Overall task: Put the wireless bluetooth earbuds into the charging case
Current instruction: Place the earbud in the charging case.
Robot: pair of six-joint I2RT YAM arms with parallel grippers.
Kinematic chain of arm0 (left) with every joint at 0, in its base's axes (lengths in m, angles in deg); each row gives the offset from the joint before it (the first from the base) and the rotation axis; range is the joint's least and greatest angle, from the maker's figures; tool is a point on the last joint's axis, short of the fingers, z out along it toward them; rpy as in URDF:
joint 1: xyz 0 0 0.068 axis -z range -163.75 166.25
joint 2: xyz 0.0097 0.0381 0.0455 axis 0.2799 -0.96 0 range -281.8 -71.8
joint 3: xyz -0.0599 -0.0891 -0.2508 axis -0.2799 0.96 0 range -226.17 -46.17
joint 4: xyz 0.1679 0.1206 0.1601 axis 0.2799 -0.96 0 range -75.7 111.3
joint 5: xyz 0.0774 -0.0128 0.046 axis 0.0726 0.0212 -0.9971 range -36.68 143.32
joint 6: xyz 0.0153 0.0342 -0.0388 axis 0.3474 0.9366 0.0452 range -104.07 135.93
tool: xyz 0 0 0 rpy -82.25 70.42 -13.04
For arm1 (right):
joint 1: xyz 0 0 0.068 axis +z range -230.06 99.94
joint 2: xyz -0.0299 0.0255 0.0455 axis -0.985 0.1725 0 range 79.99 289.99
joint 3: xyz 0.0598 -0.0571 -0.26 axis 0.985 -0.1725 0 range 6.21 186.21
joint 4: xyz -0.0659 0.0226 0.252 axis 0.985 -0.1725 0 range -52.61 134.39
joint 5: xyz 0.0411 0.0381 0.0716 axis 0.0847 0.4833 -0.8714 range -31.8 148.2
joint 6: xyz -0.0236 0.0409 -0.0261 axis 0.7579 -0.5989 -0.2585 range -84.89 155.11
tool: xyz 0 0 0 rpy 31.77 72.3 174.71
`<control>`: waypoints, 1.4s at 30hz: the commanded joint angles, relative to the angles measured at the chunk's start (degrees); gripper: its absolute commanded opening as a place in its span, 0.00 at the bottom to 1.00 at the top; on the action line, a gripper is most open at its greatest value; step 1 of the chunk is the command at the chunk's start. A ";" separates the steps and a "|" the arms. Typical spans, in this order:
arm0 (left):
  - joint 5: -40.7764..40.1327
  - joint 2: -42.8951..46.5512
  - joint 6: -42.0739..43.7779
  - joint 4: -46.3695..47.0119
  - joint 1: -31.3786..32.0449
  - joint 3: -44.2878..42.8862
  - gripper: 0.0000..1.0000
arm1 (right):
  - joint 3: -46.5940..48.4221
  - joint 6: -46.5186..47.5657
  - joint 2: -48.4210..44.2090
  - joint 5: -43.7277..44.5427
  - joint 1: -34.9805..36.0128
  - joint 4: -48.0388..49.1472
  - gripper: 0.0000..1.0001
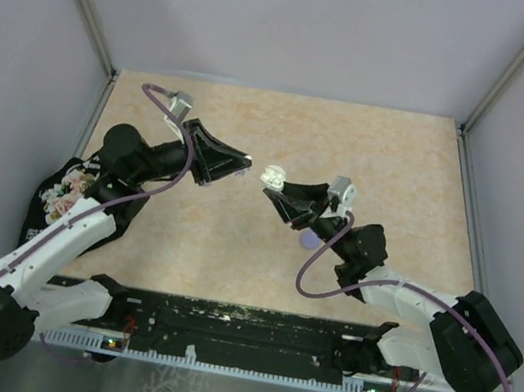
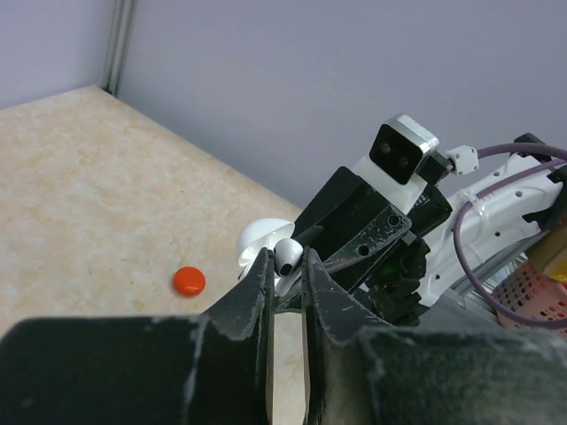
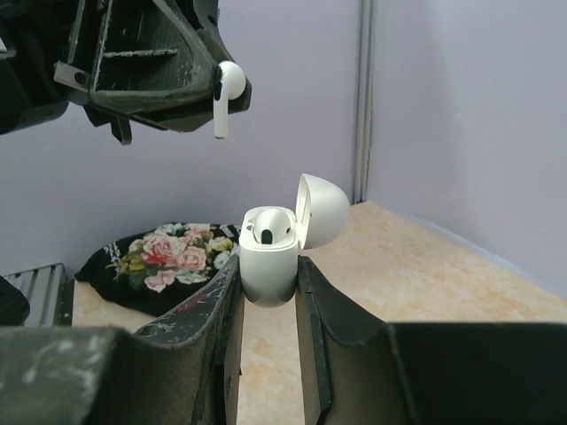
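Note:
My right gripper (image 3: 268, 273) is shut on a white charging case (image 3: 267, 266), held upright above the table with its lid (image 3: 322, 209) swung open. One white earbud (image 3: 268, 225) sits in the case. My left gripper (image 2: 285, 260) is shut on a second white earbud (image 2: 289, 253), stem pointing down. In the right wrist view that earbud (image 3: 228, 94) hangs above and left of the case, apart from it. From above, the left gripper (image 1: 245, 164) and the case (image 1: 273, 175) face each other over the table's middle.
A small red round piece (image 2: 189, 281) lies on the beige table (image 1: 389, 168). A lilac round piece (image 1: 309, 237) shows under the right arm. A black floral pouch (image 1: 61, 193) lies at the left edge. Grey walls close in the table.

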 commanded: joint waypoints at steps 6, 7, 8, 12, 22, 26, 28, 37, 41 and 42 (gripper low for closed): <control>-0.02 -0.58 -3.80 8.01 2.99 1.61 0.11 | 3.76 -1.28 0.58 2.15 1.68 9.34 0.00; -0.24 -0.73 -4.14 8.56 3.39 1.77 0.11 | 3.88 -1.29 0.78 2.06 1.89 9.45 0.00; -0.32 -0.84 -4.37 9.25 3.72 1.84 0.11 | 4.14 -1.29 0.92 1.92 2.11 9.47 0.00; -1.02 -1.32 -4.70 10.73 4.88 1.64 0.10 | 4.67 -1.02 1.26 1.51 2.87 9.38 0.00; -2.52 -1.81 -3.83 10.69 7.32 2.04 0.10 | 5.10 0.42 -0.37 1.63 4.20 7.18 0.00; -3.13 -1.60 -2.41 9.99 7.92 2.01 0.10 | 5.06 0.57 -0.80 1.49 4.51 6.83 0.00; -3.65 -1.37 -1.40 8.68 8.15 2.05 0.10 | 5.07 0.57 -0.96 1.48 4.54 6.88 0.00; -6.39 0.30 2.59 4.05 8.35 1.98 0.10 | 5.25 1.07 -1.42 1.49 4.54 6.92 0.00; -7.25 0.51 3.68 3.54 8.35 1.61 0.10 | 5.33 1.33 -1.31 1.29 4.58 6.77 0.00; -7.09 0.39 3.97 3.33 8.35 1.39 0.10 | 5.31 1.36 -1.35 1.35 4.55 6.82 0.00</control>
